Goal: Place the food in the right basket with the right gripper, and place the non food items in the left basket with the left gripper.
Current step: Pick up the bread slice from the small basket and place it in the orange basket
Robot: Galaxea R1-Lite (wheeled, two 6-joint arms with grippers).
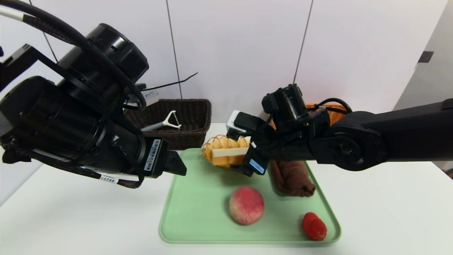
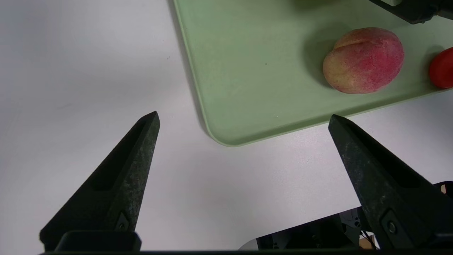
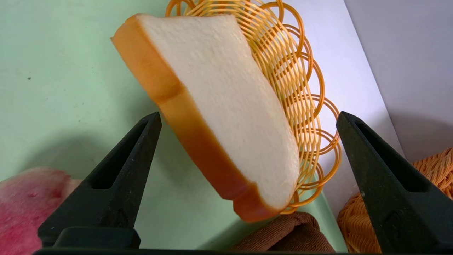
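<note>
Bread slice (image 3: 226,117) sits between my right tool (image 3: 247,120) fingers, jaws spread wide, not touching it.
It leans on the small wire basket (image 3: 300,88) on the tray (image 1: 198,212); my left tool (image 2: 244,120) gapes over the counter (image 2: 88,71).

Right tool (image 3: 247,117) open, fingers (image 3: 116,170) wide apart w/ a slice of bread (image 3: 219,113) between them, not touching either. Bread tilted, leaning on a small yellow wire basket (image 3: 304,95) just behind it. Green tray (image 3: 70,71) under both. Peach (image 3: 28,209) near one finger; brown cloth (image 3: 286,233) below the bread; orange woven basket (image 3: 357,219) by the other finger. White desk (image 3: 354,71) beyond the tray.
</note>
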